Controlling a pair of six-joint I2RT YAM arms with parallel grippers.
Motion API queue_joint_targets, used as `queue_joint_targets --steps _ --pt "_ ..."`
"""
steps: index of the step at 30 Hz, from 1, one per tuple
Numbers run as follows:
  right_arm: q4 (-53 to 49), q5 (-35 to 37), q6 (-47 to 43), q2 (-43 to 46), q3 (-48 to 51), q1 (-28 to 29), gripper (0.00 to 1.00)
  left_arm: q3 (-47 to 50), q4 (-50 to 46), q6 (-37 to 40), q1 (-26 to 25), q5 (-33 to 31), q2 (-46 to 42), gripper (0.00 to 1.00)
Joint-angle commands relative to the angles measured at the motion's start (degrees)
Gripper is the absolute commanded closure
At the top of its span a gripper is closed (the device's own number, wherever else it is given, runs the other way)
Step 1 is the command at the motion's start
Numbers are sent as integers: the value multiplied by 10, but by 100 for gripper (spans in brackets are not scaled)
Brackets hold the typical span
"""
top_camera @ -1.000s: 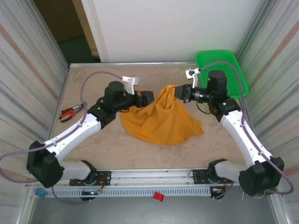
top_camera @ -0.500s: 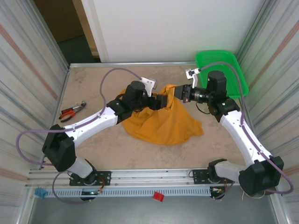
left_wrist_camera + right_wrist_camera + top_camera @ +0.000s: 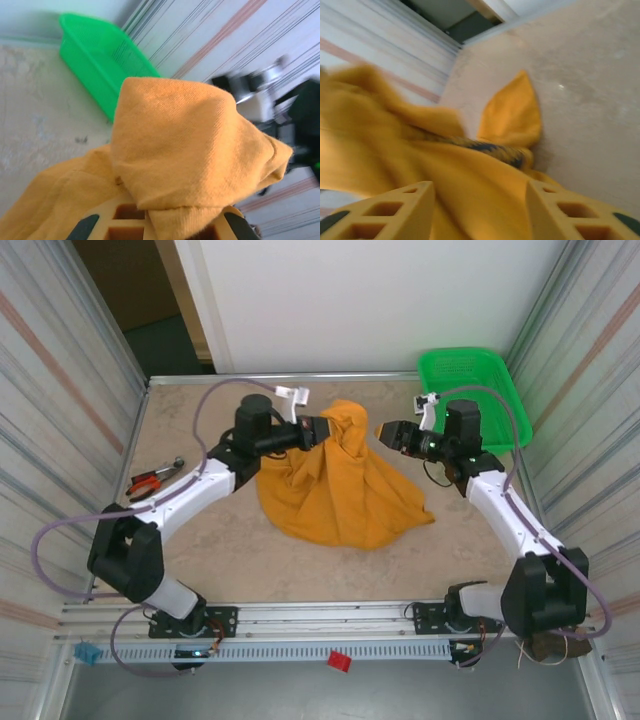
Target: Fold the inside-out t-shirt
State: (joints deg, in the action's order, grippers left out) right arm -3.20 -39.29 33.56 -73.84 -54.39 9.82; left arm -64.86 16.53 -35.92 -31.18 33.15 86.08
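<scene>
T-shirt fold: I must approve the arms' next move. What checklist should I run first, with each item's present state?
1. Left gripper shut on the t-shirt's raised top: ok.
2. Right gripper open, apart from the cloth in the top view: ok.
3. Shirt spread flat: not ok, bunched in a heap.
4. Green basket apart from the shirt: ok.
5. Pliers apart from the shirt: ok.
6. Which part of the shirt is pinched: cannot tell.

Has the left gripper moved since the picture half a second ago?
Yes. The left gripper, shut on the t-shirt, went left and farther back, away from the green basket.
</scene>
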Motion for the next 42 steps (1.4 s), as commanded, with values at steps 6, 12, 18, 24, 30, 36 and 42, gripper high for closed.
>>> queue_joint_targets --steps 6,12,18,24,30,36,42 --pt "-24 98 -13 91 9 52 35 -35 36 -36 -6 80 -49 100" --pt "-81 185 -69 153 -25 128 22 -33 13 -44 -6 54 -46 100" --pt "-70 242 -96 132 -43 196 14 -44 -21 -49 -8 40 -36 100" --pt "-41 234 -101 58 -88 208 14 -61 -50 -42 -18 32 -30 100" --pt "-33 241 -108 92 -76 217 14 -61 -90 -42 -18 -8 -26 100" --pt "-21 315 -128 163 -19 246 1 -67 -97 -49 -13 -12 -16 100" --pt "-34 339 -149 102 -50 272 1 -82 -108 -51 -13 -11 -14 100"
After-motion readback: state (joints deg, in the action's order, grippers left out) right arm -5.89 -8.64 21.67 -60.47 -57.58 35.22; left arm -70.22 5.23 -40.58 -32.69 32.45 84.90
